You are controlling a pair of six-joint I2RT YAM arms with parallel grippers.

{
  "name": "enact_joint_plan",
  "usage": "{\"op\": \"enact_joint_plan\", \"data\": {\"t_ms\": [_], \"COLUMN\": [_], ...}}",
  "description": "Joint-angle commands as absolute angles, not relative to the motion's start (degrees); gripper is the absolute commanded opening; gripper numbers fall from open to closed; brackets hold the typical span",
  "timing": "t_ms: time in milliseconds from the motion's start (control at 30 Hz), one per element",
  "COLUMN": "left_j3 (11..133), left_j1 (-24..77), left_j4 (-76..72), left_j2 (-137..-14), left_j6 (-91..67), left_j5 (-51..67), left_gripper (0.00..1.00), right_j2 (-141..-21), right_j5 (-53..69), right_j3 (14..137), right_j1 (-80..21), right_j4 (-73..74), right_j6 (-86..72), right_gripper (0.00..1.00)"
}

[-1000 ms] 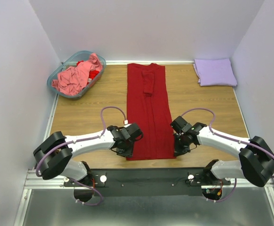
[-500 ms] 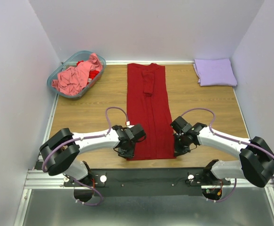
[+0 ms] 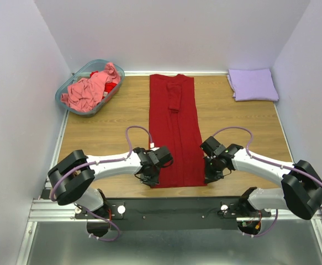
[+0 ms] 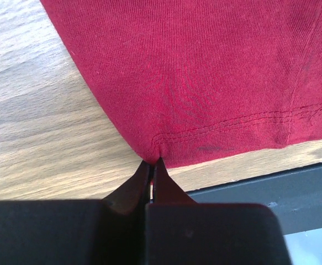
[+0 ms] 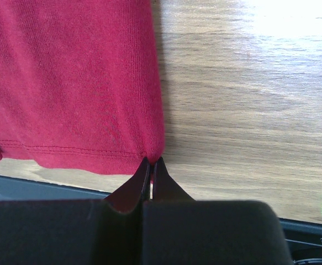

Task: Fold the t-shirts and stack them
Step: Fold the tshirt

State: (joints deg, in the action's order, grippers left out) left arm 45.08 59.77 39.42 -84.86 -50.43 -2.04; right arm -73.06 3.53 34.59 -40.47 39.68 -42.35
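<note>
A dark red t-shirt (image 3: pixel 174 130) lies as a long narrow strip down the middle of the table, sleeves folded in. My left gripper (image 3: pixel 151 180) is shut on its near left hem corner (image 4: pixel 149 155). At the near right hem corner (image 5: pixel 156 155), my right gripper (image 3: pixel 207 178) is shut on the cloth. A lavender t-shirt (image 3: pixel 253 84) lies folded at the back right. The salmon-pink t-shirt (image 3: pixel 89 88) sits crumpled in the basket.
A translucent teal basket (image 3: pixel 73 80) stands at the back left, with a bit of red cloth (image 3: pixel 111 86) beside the pink one. The table's near edge and a dark rail (image 4: pixel 271 182) run just below the hem. White walls close in three sides.
My left gripper slid right to the shirt's near left corner and closed on it. The right gripper has not moved.
</note>
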Motion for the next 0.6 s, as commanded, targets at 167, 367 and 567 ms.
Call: {"op": "enact_joint_plan", "data": {"t_ms": [167, 367, 567], "left_j3": [43.0, 40.4, 45.1], "left_j1": [66.5, 75.0, 68.1], "left_j4": [41.0, 43.3, 43.0], "left_j2": [-83.9, -77.2, -72.9], "left_j6": [-54.6, -62.0, -55.9], "left_j5": [-1.5, 3.5, -2.2], "left_gripper": [0.0, 0.0, 0.0], "right_j2": [-73.7, -70.9, -73.7], "right_j5": [9.3, 10.3, -2.6], "right_j3": [35.2, 37.9, 49.7], "right_j1": [-45.1, -52.0, -51.7], "right_j4": [42.4, 48.4, 51.8], "right_j6": [-42.4, -46.8, -44.7], "right_gripper": [0.0, 0.01, 0.0]}}
